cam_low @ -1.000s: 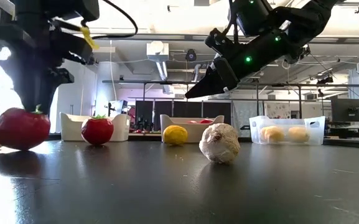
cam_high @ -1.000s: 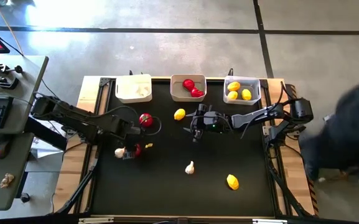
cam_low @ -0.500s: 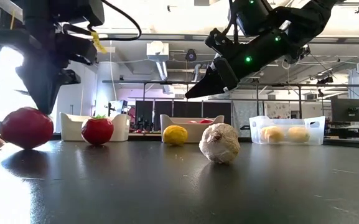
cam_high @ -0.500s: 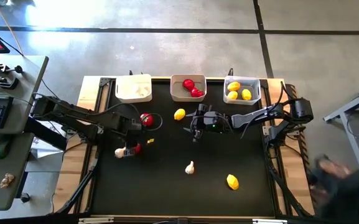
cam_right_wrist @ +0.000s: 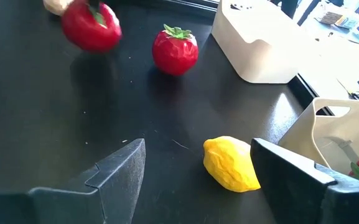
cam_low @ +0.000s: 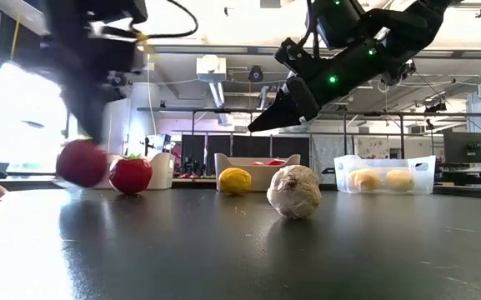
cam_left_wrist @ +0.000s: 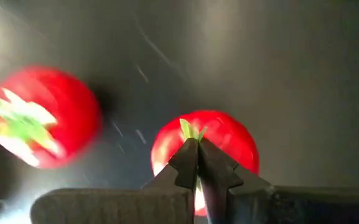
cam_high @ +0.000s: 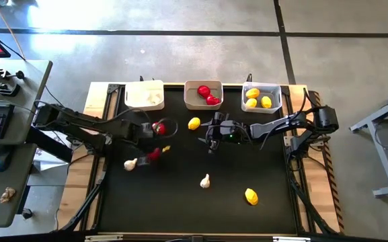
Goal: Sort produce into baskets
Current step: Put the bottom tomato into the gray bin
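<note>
Left wrist view: the left gripper (cam_left_wrist: 198, 146) has its fingers pinched almost fully together on the green top of a tomato (cam_left_wrist: 219, 140), which hangs below the tips. A second tomato (cam_left_wrist: 39, 118) lies just beside it on the black table (cam_left_wrist: 303, 74). In the low view the held tomato (cam_low: 82, 162) seems to be just clear of the table, though it is too blurred there to be sure.

The tomatoes already sorted lie in the middle basket (cam_high: 189, 99), at the far edge between the white basket (cam_high: 144, 95) and the clear basket (cam_high: 261, 96) with the lemons.

A pinch on the leafy top is a thin hold, so the carry to the middle basket should be smooth and unhurried, with enough lift to clear the rim, and the release low inside.

The right gripper (cam_right_wrist: 198, 168) hangs wide open and empty above a loose lemon (cam_right_wrist: 231, 163) near that basket, so the left arm's path should stay clear of it.
</note>
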